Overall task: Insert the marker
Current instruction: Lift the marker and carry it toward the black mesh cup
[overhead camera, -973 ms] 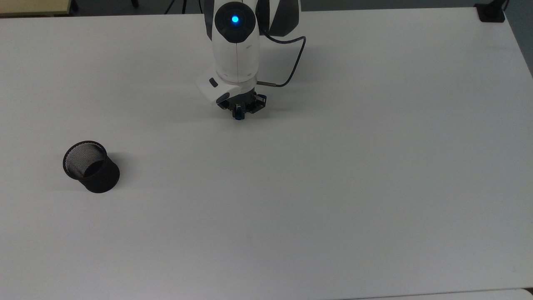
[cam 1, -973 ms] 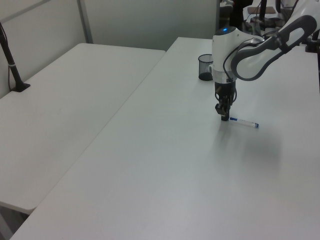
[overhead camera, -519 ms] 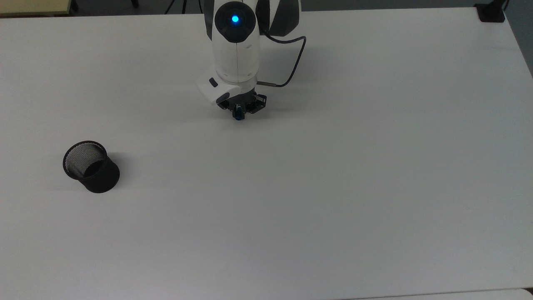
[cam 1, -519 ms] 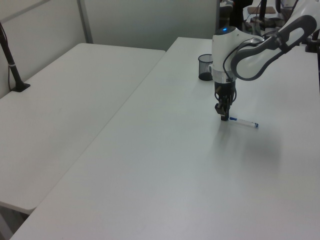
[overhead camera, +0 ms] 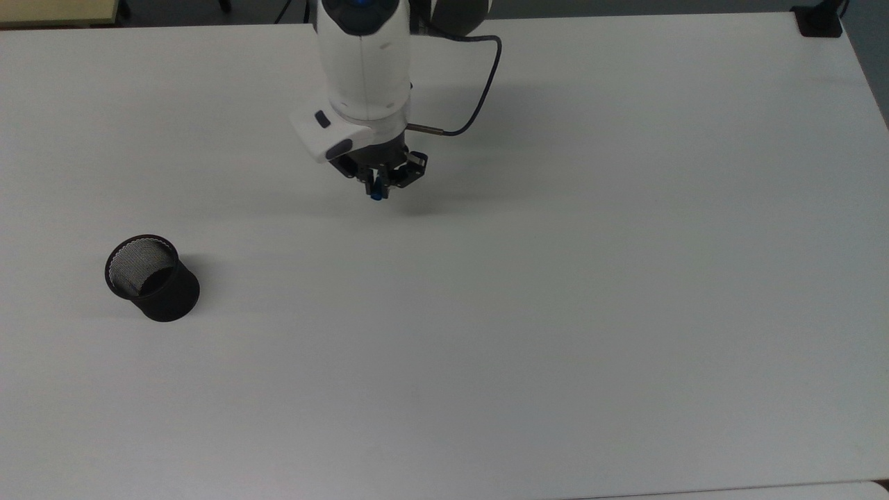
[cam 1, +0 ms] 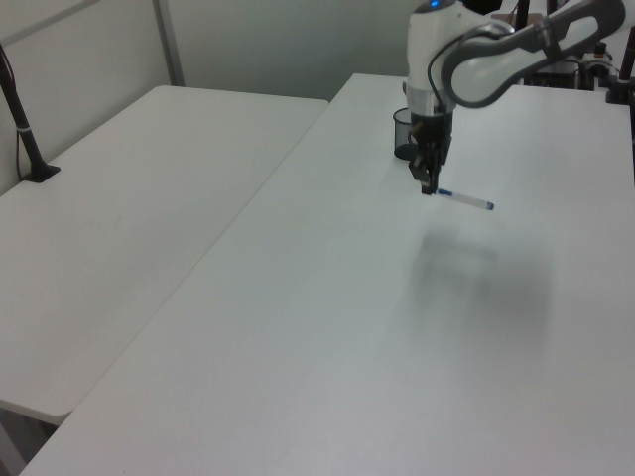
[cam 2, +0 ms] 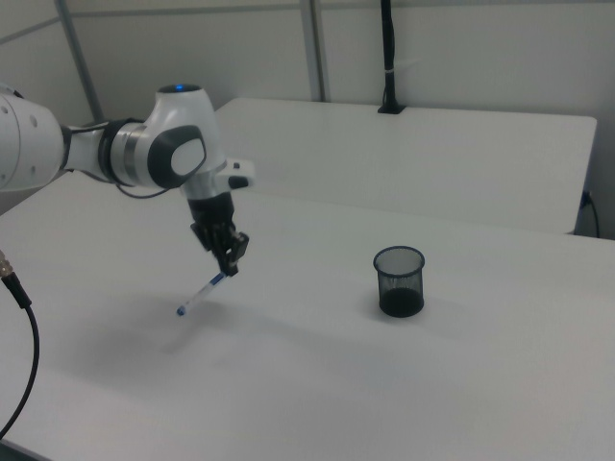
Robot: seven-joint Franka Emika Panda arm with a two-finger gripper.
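Fingers (cam 2: 233, 268) clamped on one end of slim white blue-capped marker (cam 2: 202, 291), slanting clear of white worktop (overhead camera: 555, 312), ready for black mesh cup (overhead camera: 151, 278) at eight o'clock, top view.

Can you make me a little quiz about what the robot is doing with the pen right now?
1. True or false: the marker is lying flat on the white table.
2. What holds the marker? A) the gripper B) a person's hand C) the black mesh cup
3. In the top view, on which side of the gripper does the cup stand?

Key
1. False. It hangs tilted above the table, gripped at one end, with its shadow below.
2. A. The gripper is shut on its upper end.
3. On the top view's left, standing apart and upright, with no marker inside.
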